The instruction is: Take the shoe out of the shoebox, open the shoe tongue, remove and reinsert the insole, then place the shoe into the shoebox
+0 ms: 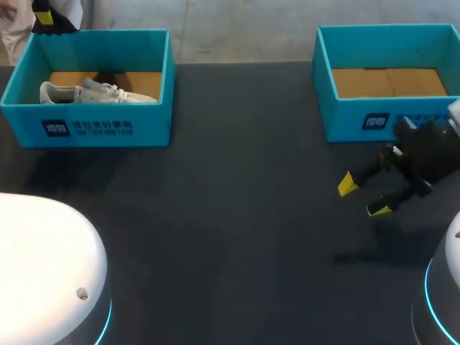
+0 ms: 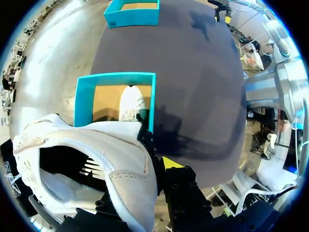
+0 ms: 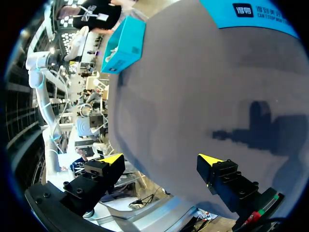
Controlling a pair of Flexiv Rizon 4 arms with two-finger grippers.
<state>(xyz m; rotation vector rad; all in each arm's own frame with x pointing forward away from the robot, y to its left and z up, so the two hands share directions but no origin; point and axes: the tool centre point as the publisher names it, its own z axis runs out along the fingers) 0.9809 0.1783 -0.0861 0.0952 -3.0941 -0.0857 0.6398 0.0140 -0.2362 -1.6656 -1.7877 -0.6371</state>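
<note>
Holding the shoe [image 2: 96,154] by its side wall, high over the far left box [image 2: 115,79], the left tool [image 2: 157,166] must lower it softly to the middle worktop [image 1: 237,215]; the right tool [image 1: 363,198] hangs wide open, empty.

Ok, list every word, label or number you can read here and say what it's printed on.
Left shoebox, front wall: a black logo square and two lines of dark print, too blurred to read.
Right shoebox, front wall: the same logo and print, partly hidden by the right arm, too blurred to read.
Lifted shoe: no print visible.
</note>
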